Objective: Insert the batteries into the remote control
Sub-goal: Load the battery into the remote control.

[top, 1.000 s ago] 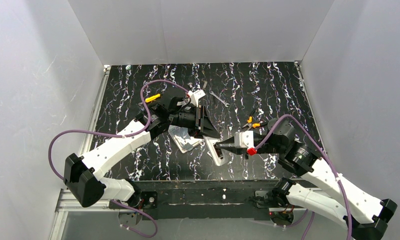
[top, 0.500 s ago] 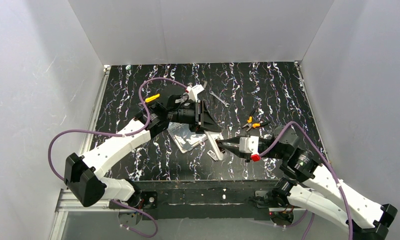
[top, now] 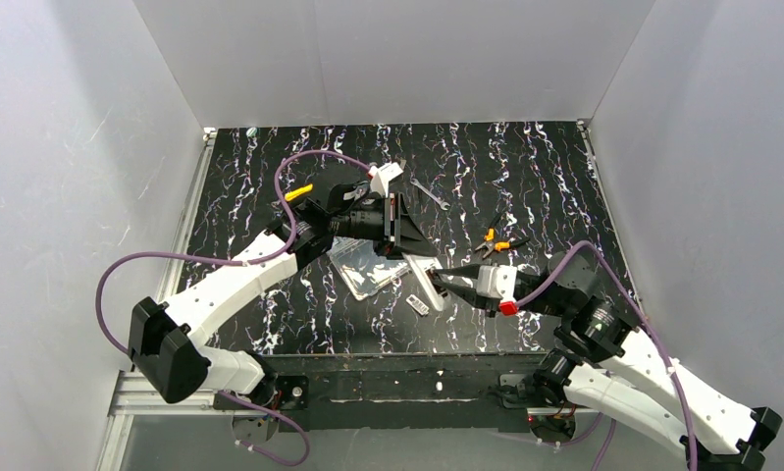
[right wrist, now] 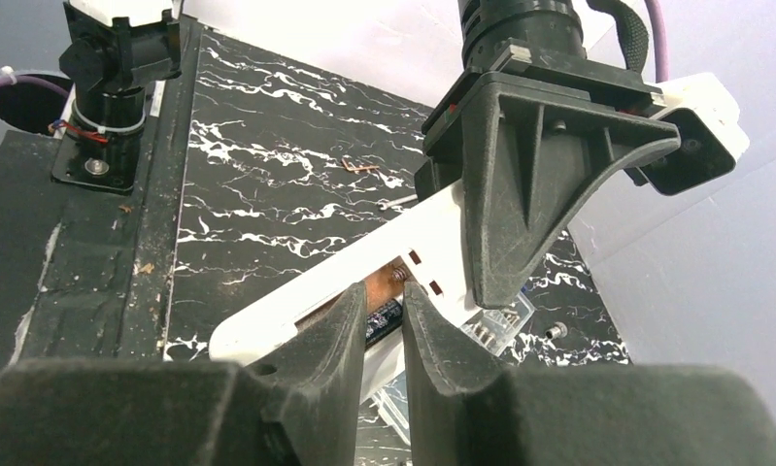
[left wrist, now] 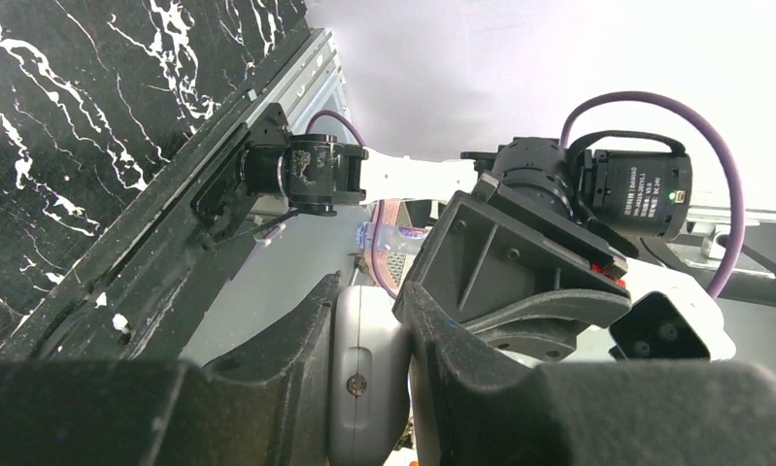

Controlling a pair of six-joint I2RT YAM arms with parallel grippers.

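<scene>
My left gripper [top: 405, 245] is shut on one end of the slim white remote control [top: 427, 278] and holds it tilted above the table; the left wrist view shows its edge [left wrist: 366, 359] clamped between the fingers [left wrist: 296, 359]. The right wrist view shows the remote's back [right wrist: 296, 291], its open compartment coppery inside with a spring. My right gripper [top: 443, 283] is at that compartment, its fingers closed on a dark battery [right wrist: 387, 317] that lies in the opening.
A clear plastic box [top: 361, 267] lies just left of the remote. A small white cover piece [top: 417, 305] lies on the table below the remote. Orange-handled pliers [top: 496, 240] and a metal strip [top: 429, 193] lie farther back. White walls surround the black marbled table.
The remote is still off the table in my left gripper, which shifted slightly back. My right arm moved rightward and its fingertips followed the remote. The small cover piece now lies apart on the table.
</scene>
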